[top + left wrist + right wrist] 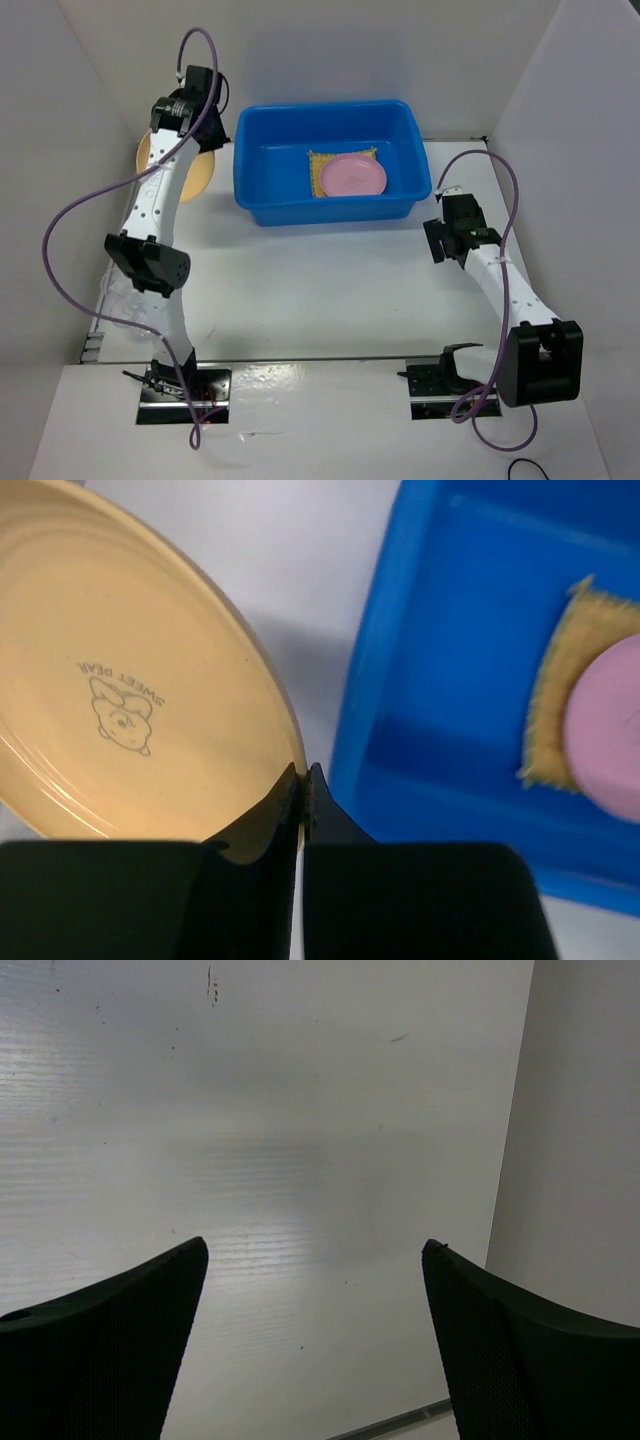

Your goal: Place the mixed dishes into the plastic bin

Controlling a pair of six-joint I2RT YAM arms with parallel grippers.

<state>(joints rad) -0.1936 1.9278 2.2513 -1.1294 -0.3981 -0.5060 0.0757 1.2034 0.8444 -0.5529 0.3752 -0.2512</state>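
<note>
White tabletop (320,290) lay below. The left gripper (303,777) pinched the rim of the tan plate (120,680) between closed fingers. The right gripper (315,1250) gaped, empty.

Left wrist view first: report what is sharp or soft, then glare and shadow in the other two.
Left wrist: print on the tan plate sharp, left gripper on its rim a dark blur. Right wrist: glare band across the table, right gripper in silhouette. Top external: blue bin casts a soft shadow rearward.
</note>
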